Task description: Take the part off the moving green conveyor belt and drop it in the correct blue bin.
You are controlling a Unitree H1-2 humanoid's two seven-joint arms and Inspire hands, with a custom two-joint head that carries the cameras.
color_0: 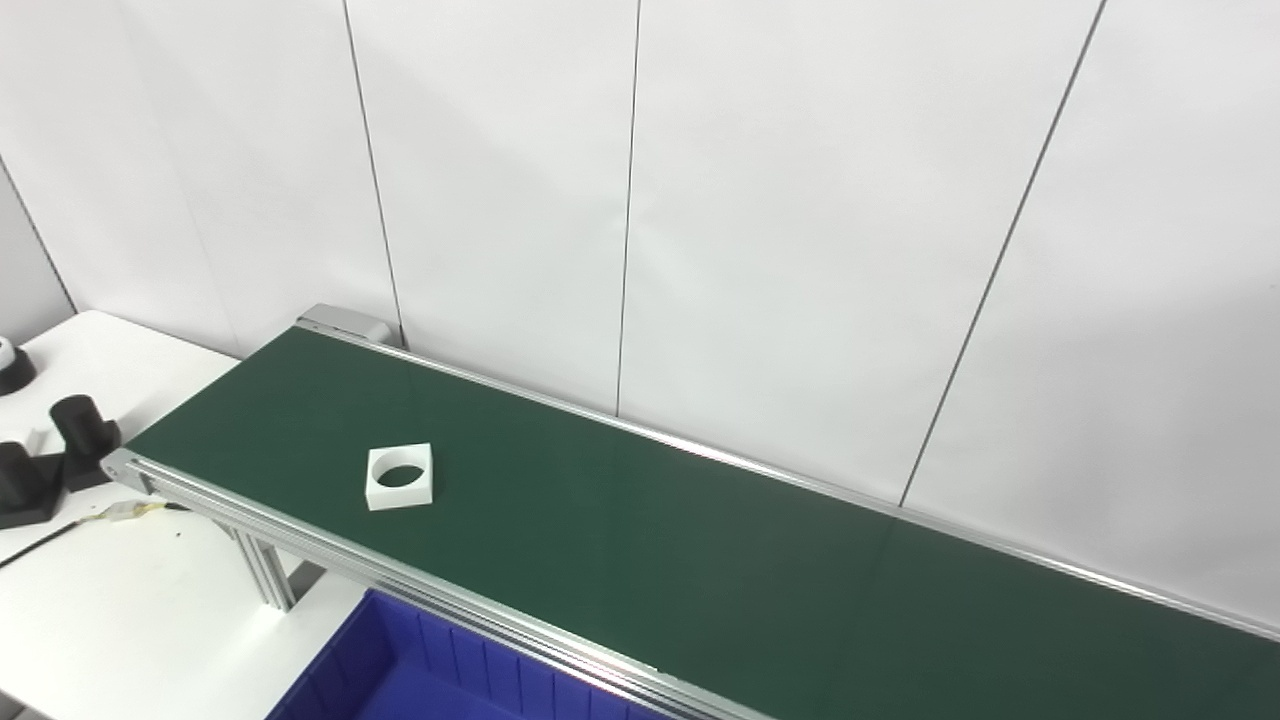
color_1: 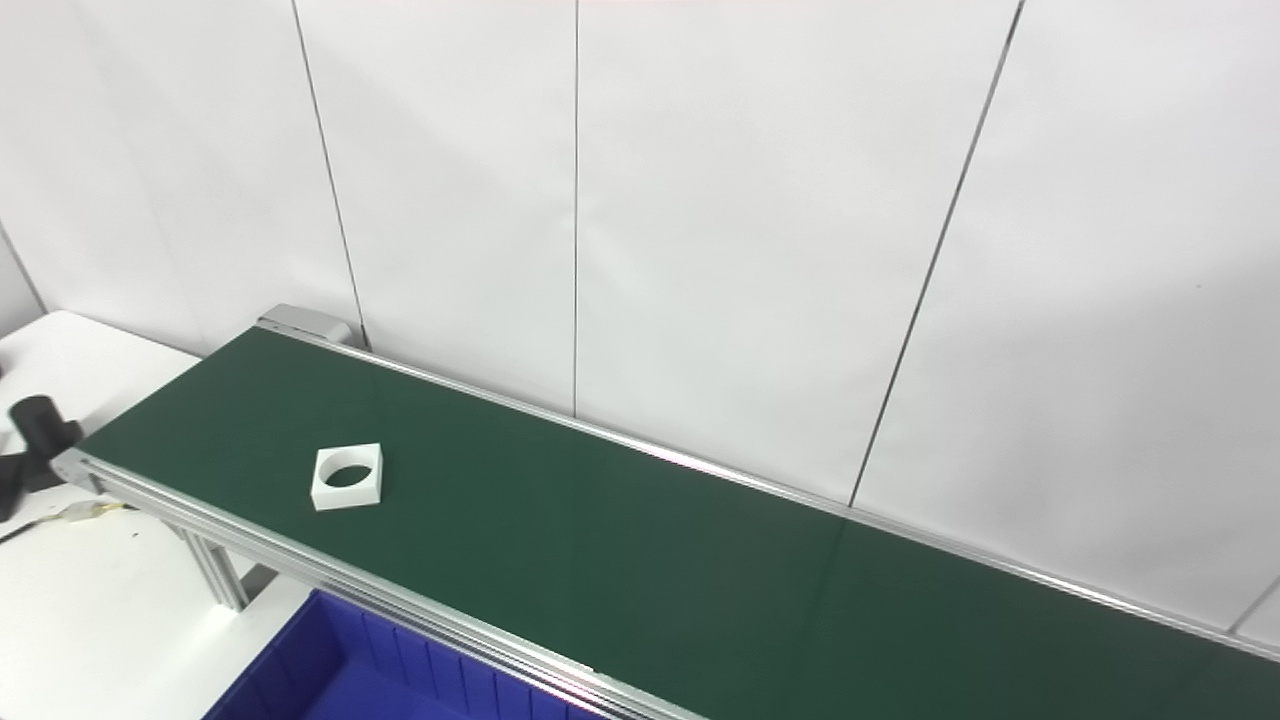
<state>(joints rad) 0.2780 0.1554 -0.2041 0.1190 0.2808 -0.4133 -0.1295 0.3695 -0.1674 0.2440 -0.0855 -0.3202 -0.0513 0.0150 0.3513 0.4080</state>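
Nearest, a blue bin sits below the green conveyor belt; on the belt's left part lies a white square part with a round hole, flat and untouched; neither hand is visible

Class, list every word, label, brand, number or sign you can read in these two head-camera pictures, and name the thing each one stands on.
None: no readable text on the white part, the green conveyor belt, the blue bin, the black fixtures or the wall panels.
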